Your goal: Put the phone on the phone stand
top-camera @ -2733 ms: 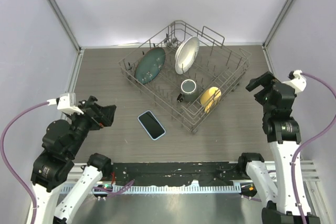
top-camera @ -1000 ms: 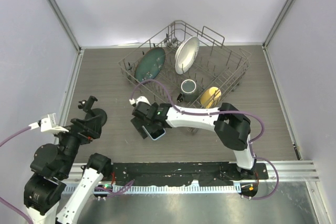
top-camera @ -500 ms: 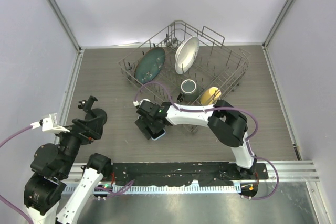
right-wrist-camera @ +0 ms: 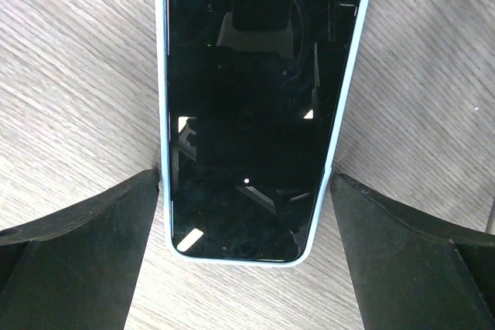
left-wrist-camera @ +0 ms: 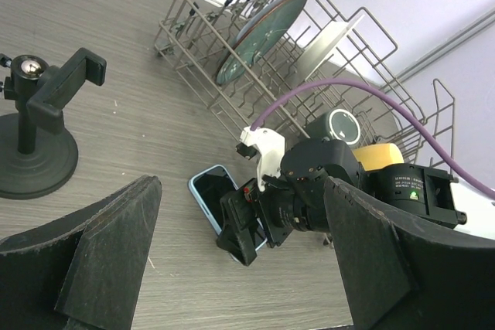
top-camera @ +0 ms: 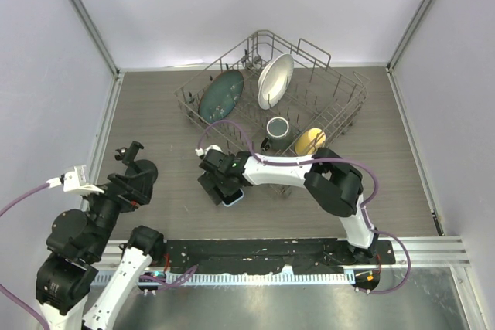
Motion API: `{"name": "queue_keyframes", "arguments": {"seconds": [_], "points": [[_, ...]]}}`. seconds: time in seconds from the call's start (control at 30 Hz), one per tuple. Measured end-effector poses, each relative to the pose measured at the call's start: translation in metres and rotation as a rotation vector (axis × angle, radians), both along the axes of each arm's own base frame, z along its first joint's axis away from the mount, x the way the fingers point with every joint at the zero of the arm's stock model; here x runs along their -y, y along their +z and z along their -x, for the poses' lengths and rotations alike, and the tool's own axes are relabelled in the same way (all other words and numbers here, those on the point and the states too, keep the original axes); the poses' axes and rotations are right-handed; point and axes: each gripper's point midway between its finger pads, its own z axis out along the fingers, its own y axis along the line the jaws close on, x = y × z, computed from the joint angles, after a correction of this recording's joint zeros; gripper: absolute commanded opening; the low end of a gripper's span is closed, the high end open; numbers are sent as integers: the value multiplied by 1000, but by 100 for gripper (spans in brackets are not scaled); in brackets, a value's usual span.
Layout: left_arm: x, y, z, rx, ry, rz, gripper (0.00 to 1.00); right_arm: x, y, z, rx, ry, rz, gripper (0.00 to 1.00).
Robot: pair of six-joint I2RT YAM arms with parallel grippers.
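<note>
The phone (right-wrist-camera: 259, 106), black screen in a light blue case, lies flat on the wood table, also seen in the left wrist view (left-wrist-camera: 209, 189). From above only its near corner (top-camera: 233, 200) shows under my right gripper (top-camera: 220, 186). That gripper (right-wrist-camera: 244, 179) is open, one finger on each long side of the phone's near end, close to the case. The black phone stand (top-camera: 144, 170) with its disc base and clamp arm (left-wrist-camera: 35, 133) stands at the left. My left gripper (top-camera: 128, 188) hovers open and empty just near of the stand (left-wrist-camera: 241, 185).
A wire dish rack (top-camera: 352, 86) sits at the back centre with a green plate (top-camera: 220, 93), a white plate (top-camera: 275, 79), a dark mug (top-camera: 278, 127) and a yellow piece (top-camera: 308, 141). My right arm stretches along the rack's front edge. Walls enclose the table.
The right arm has swung from the right side across to the phone and lowered around it. The left arm has drawn back, uncovering the stand. Little has moved in the last half second.
</note>
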Motion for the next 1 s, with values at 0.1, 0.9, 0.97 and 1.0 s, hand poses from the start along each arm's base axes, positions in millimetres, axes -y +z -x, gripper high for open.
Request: {"name": "queue_keyframes", "arguments": {"seconds": [0.1,0.9,0.97,1.0], "points": [[0,-2,-1,-5,0,-2,91,-2,-1,-1,20,-8,12,96],[9,-13,-5,-63,-27,14,91,6,33,12,257,54,-156,1],[13,-16,-7,-81,-39,28,91,10,58,19,286,78,-270,1],[16,-19,-8,-90,-46,35,91,8,74,22,305,89,-340,1]]}}
